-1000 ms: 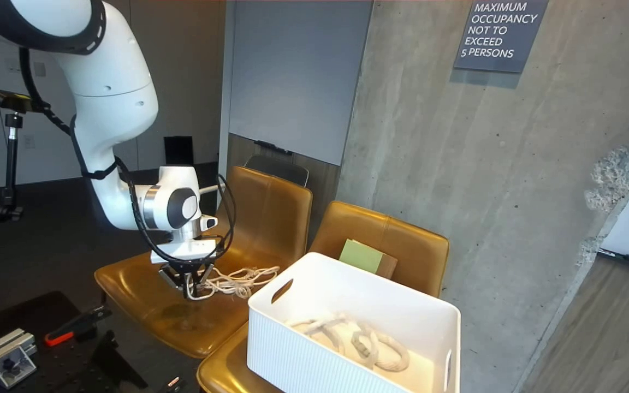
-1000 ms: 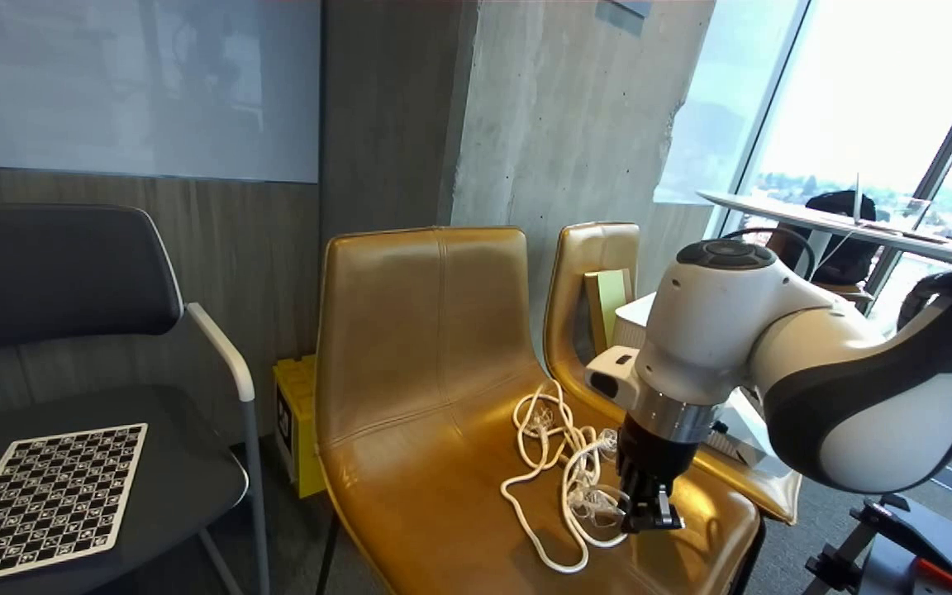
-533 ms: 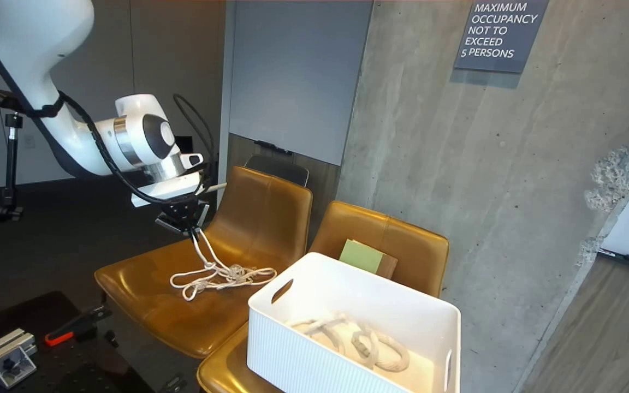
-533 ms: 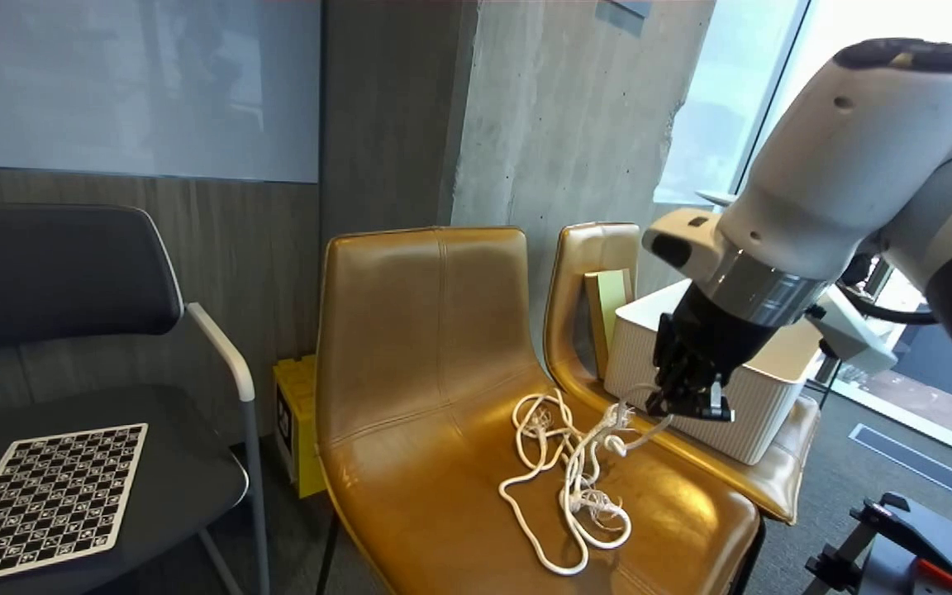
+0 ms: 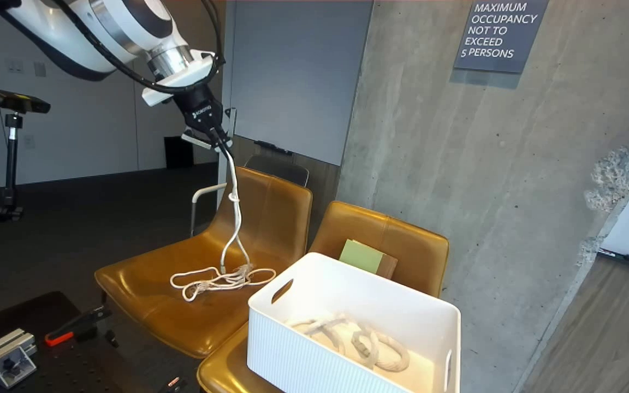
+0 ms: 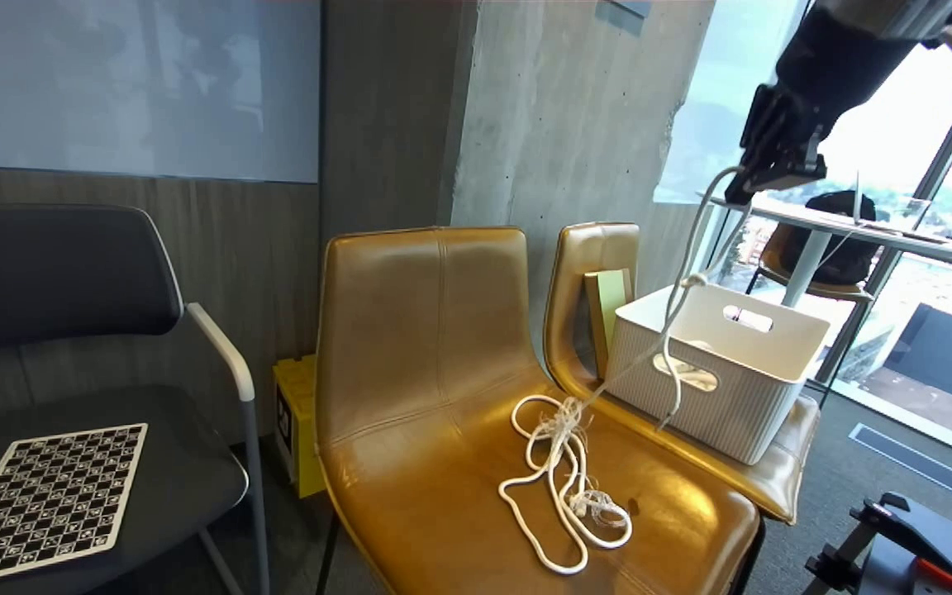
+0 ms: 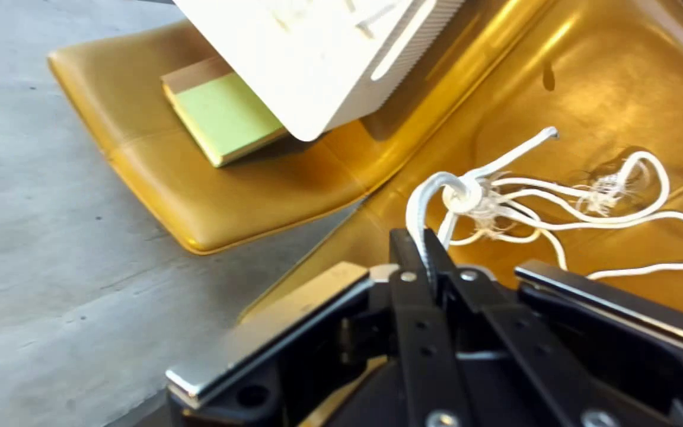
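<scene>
My gripper (image 5: 225, 148) is shut on a white rope (image 5: 235, 210), high above a tan leather chair (image 5: 150, 284). In the wrist view, a loop of the rope (image 7: 417, 207) is pinched between the gripper's fingertips (image 7: 417, 243). Two strands hang from the gripper (image 6: 739, 183) to a knot, and a loose end dangles below it. The rest of the rope (image 6: 559, 426) lies in loops with frayed tufts on the chair seat (image 6: 435, 512). It is still joined to the lifted part. What the jaws cover of the rope is hidden.
A white ribbed bin (image 5: 314, 355) stands on the neighbouring tan chair, with thick beige rope pieces (image 5: 393, 355) inside. A green and brown book (image 5: 361, 256) leans behind it. A dark chair (image 6: 170, 438) holds a checkered board (image 6: 50, 496). A camera stand (image 5: 11, 158) is behind the arm.
My gripper has risen far above the chair seat, pulling part of the rope up with it. The rope now hangs as long strands, and the pile on the seat has shrunk.
</scene>
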### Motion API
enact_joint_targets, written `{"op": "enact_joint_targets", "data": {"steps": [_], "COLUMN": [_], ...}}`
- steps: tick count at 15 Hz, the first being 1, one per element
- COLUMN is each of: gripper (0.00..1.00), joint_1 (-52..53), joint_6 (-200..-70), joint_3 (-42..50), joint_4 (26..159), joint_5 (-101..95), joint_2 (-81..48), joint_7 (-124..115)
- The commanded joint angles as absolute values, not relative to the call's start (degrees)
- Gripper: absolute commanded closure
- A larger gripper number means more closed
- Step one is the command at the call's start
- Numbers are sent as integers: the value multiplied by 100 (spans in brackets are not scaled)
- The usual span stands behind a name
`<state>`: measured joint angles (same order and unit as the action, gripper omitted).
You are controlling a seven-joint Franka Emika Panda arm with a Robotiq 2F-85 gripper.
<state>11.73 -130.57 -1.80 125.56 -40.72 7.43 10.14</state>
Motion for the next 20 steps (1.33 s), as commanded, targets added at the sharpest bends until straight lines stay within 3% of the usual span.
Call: {"op": "enact_joint_targets", "data": {"steps": [1, 13, 20], "gripper": [99, 99, 99], "joint_1": [814, -143, -848], "joint_6": [-12279, -10971, -10471], "joint_3": [-251, 400, 1029], "joint_4": [11617, 7639, 5638], "joint_5": [-3871, -2992, -1887], "joint_2": [947, 379, -646], "joint_7": [1760, 3861, 5345]}}
